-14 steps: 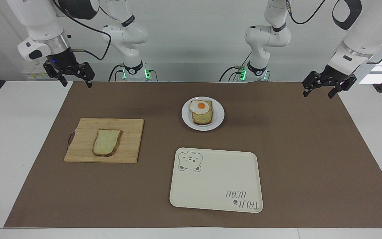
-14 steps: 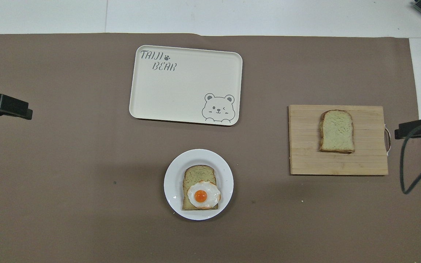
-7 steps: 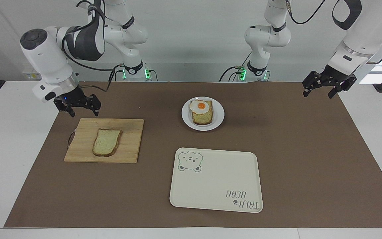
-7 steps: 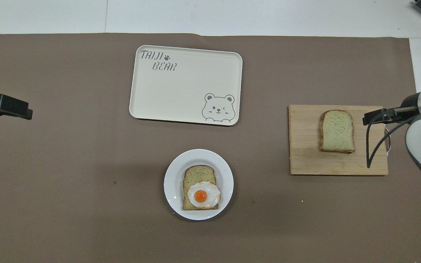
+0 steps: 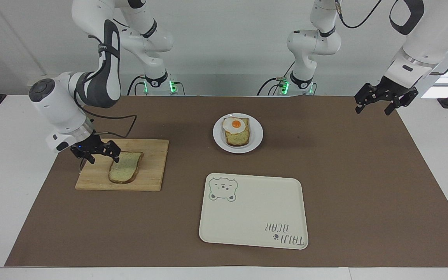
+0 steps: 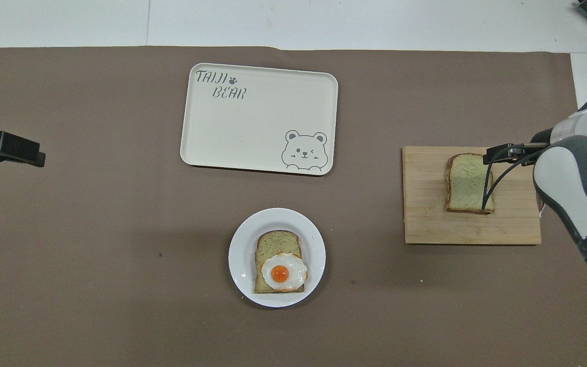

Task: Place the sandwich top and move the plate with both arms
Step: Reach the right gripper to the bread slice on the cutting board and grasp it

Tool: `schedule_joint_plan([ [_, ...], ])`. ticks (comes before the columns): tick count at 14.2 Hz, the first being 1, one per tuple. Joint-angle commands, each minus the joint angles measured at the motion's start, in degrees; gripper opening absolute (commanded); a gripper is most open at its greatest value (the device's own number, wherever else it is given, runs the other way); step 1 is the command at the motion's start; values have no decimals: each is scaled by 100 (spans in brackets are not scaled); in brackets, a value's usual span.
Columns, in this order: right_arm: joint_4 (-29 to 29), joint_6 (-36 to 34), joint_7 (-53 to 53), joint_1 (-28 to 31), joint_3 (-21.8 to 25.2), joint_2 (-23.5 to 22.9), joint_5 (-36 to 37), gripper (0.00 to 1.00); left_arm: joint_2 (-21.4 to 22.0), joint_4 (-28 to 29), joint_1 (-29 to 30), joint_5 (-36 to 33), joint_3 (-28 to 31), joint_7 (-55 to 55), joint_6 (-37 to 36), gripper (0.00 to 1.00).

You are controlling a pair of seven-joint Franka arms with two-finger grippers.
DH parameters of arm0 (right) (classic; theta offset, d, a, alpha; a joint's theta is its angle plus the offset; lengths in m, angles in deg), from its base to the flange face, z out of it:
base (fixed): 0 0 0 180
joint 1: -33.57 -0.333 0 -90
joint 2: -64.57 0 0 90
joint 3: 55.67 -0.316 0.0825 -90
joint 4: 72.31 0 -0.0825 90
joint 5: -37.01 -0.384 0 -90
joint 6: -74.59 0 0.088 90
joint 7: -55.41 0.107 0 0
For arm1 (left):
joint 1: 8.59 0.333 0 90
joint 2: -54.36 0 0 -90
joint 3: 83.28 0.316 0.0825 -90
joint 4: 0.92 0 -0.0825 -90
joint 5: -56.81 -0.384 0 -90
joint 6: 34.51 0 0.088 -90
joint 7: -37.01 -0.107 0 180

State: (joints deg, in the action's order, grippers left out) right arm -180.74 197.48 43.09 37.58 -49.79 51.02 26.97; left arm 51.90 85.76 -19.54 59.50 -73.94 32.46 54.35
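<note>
Wooden board toward the right arm's end of the table bears the untouched sandwich top, the right claw spread well above it; the plate sits unmoved, and the left claw waits open.

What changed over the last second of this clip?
The right gripper came down from the table's edge to the cutting board, its open fingers still well above the sandwich top, not yet gripping. The left gripper, plate and tray stayed put.
</note>
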Motion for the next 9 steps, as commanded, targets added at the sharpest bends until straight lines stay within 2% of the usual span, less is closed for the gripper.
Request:
schedule_joint_plan([
  [1,-415,375,-436,222,-60,37,-271,100,71,59,23,-68,-20,-38,18,100],
  [3,-503,437,-875,363,-60,-104,-384,100,71,59,23,-68,-20,-38,18,100],
  [5,-565,516,-921,355,-60,-183,-630,100,71,59,23,-68,-20,-38,18,100],
  [9,-750,833,-982,276,-69,-210,-631,100,79,59,23,-68,-20,-38,18,100],
])
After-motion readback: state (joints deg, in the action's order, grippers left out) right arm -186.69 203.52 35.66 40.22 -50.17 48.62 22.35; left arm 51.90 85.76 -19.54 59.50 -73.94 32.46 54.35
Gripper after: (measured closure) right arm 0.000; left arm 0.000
